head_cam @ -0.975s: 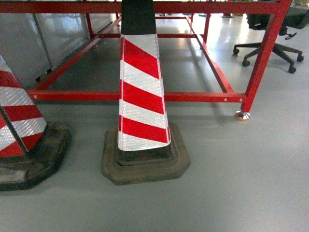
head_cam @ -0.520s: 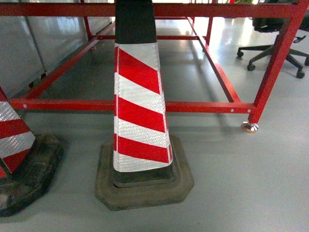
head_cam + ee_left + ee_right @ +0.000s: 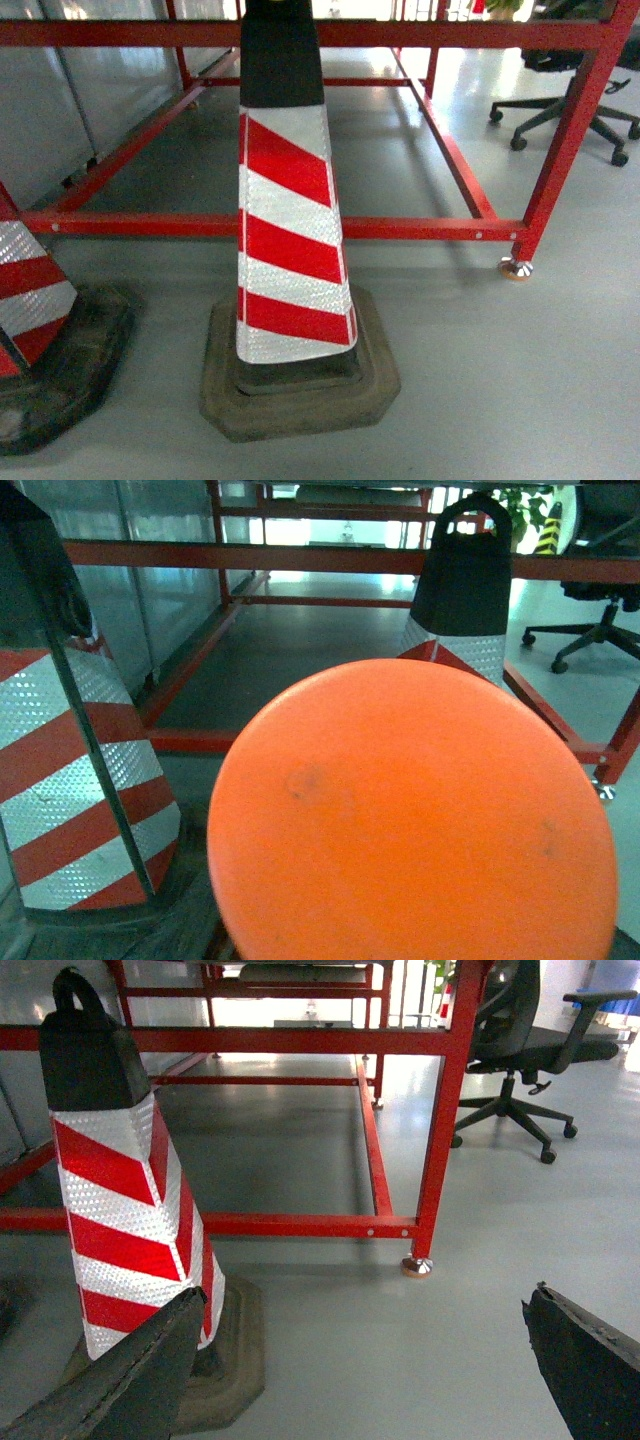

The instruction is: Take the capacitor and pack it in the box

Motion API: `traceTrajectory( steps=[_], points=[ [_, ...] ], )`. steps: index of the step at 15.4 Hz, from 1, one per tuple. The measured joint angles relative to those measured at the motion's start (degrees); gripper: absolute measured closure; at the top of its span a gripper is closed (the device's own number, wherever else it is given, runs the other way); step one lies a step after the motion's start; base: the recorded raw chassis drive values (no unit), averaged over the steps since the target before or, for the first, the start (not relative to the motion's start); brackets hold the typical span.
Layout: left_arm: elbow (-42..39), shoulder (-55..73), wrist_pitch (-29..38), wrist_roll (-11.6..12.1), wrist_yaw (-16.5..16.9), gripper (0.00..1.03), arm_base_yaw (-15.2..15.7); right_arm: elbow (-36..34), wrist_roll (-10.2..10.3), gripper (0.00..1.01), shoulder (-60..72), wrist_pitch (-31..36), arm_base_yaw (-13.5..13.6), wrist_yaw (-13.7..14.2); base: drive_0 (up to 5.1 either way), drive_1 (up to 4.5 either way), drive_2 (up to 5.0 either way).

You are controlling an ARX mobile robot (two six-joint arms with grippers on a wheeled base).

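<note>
Red steel frame (image 3: 300,226) fills the head view w/ striped traffic cone (image 3: 290,230) dead centre on its rubber base, 2nd cone (image 3: 40,330) at left edge, office chair (image 3: 580,110) far right. Right gripper (image 3: 370,1360) fingers spread wide apart, nothing between them. Left gripper not visible, wrist cam mostly blocked by an orange disc (image 3: 410,820), the capacitor it's holding. No box in any view. Judgement: base is in transit; steer clear of cones and frame leg, keep arms tucked til the workbench shows
</note>
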Motion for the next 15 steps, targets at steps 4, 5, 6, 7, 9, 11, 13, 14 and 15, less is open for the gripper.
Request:
traceTrajectory(
  steps=[4, 5, 6, 7, 9, 11, 13, 14, 15],
  points=[
    [0.0, 0.0, -0.1, 0.2, 0.1, 0.59, 0.0, 0.0, 0.0, 0.03, 0.0, 0.1, 0.0, 0.0, 0.0, 0.00, 0.0],
    [0.0, 0.0, -0.1, 0.3, 0.2, 0.59, 0.0, 0.0, 0.0, 0.03, 0.0, 0.0, 0.0, 0.0, 0.0, 0.00, 0.0],
    [0.0, 0.0, -0.1, 0.4, 0.1, 0.59, 0.0, 0.0, -0.1, 0.03, 0.0, 0.0, 0.0, -0.1, 0.0, 0.00, 0.0],
    [0.0, 0.0, -0.1, 0.5, 0.2, 0.59, 0.0, 0.0, 0.0, 0.03, 0.0, 0.1, 0.0, 0.1, 0.0, 0.00, 0.0],
    [0.0, 0.0, -0.1, 0.6, 0.1, 0.59, 0.0, 0.0, 0.0, 0.03, 0.0, 0.0, 0.0, 0.0, 0.0, 0.00, 0.0],
    [0.0, 0.0, -0.1, 0.6, 0.1, 0.59, 0.0, 0.0, 0.0, 0.03, 0.0, 0.1, 0.0, 0.0, 0.0, 0.00, 0.0],
    [0.0, 0.0, -0.1, 0.6, 0.2, 0.59, 0.0, 0.0, 0.1, 0.03, 0.0, 0.1, 0.0, 0.0, 0.0, 0.00, 0.0],
    [0.0, 0.0, -0.1, 0.6, 0.1, 0.59, 0.0, 0.0, -0.1, 0.03, 0.0, 0.1, 0.0, 0.0, 0.0, 0.00, 0.0],
    [0.0, 0.0, -0.1, 0.6, 0.2, 0.59, 0.0, 0.0, 0.0, 0.03, 0.0, 0.1, 0.0, 0.0, 0.0, 0.00, 0.0]
  ],
)
